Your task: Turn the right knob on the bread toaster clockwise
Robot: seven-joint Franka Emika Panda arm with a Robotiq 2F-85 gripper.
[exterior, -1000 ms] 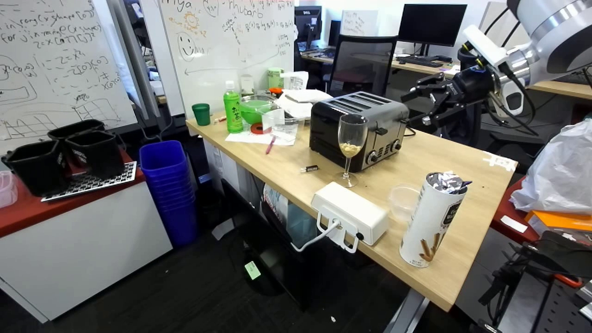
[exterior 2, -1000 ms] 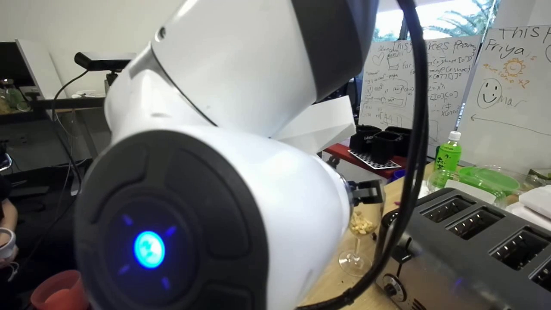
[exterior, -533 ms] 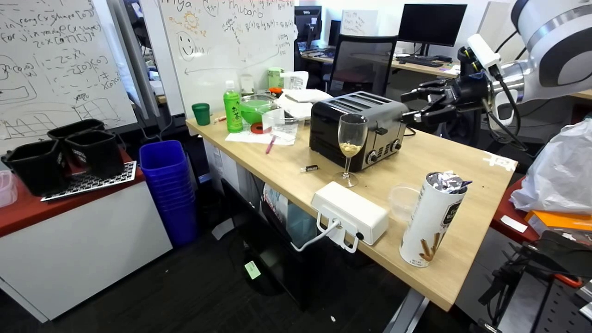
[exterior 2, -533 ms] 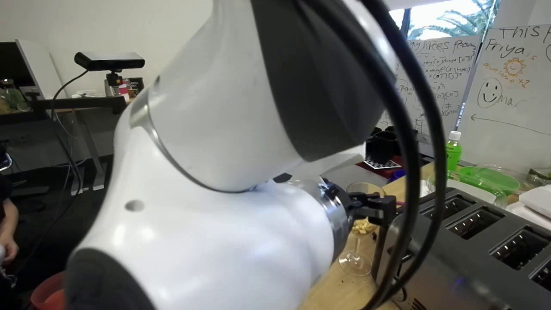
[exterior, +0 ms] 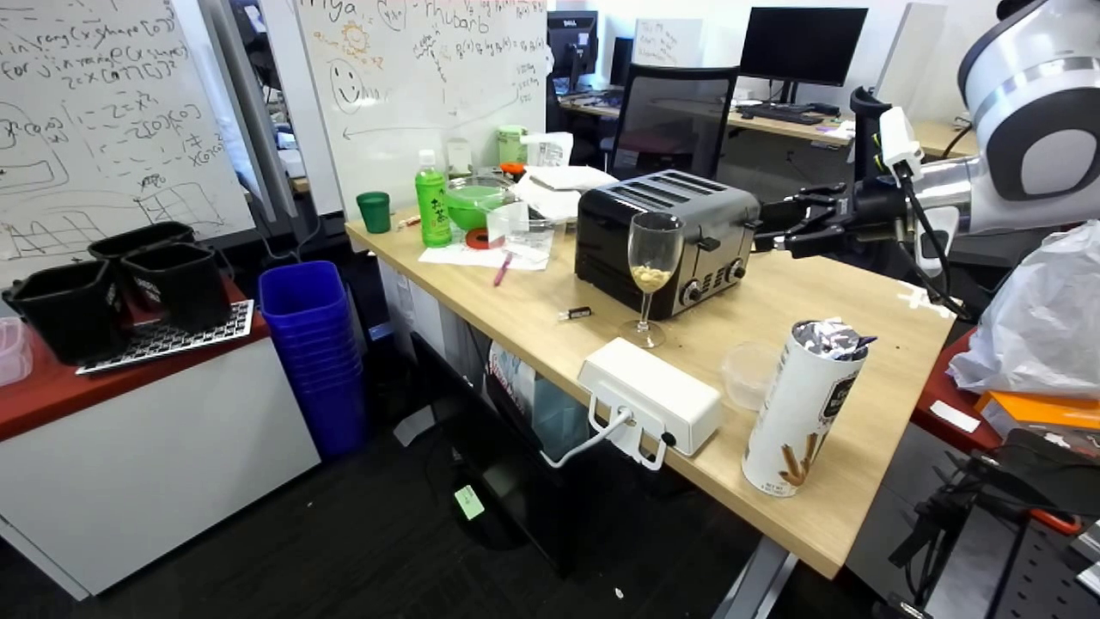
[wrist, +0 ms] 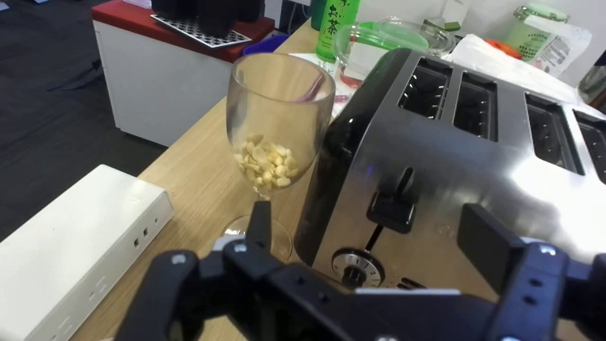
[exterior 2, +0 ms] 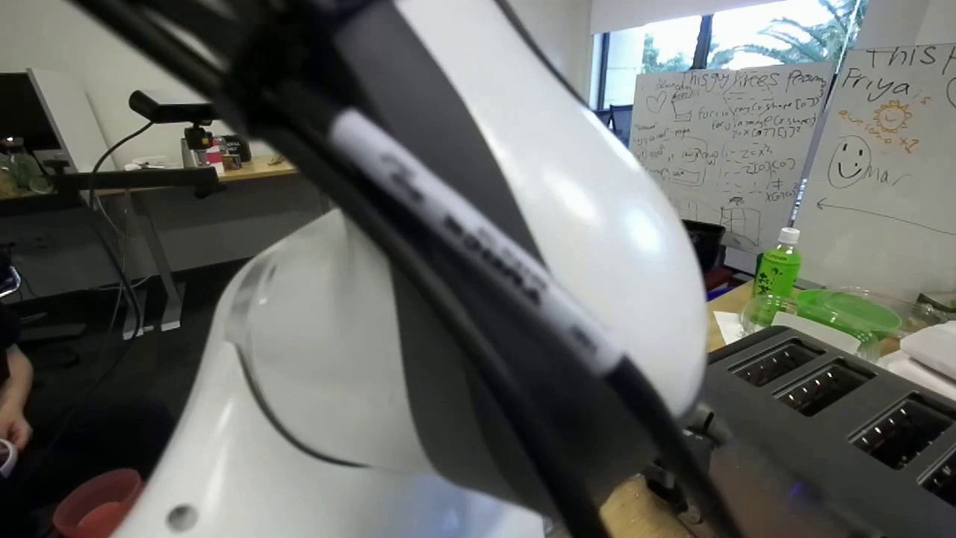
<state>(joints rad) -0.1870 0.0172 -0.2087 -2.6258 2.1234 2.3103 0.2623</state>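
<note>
Chrome, boxy, black-topped toaster (wrist: 445,175) sits just ahead of our wide-spread claw (wrist: 374,234). Its round black right knob (exterior: 736,271) is unseen in wrist view, so we could twist the left knob (wrist: 358,267). Clear stemmed wineglass (wrist: 274,121), claw's left: drift could tip it.
</note>
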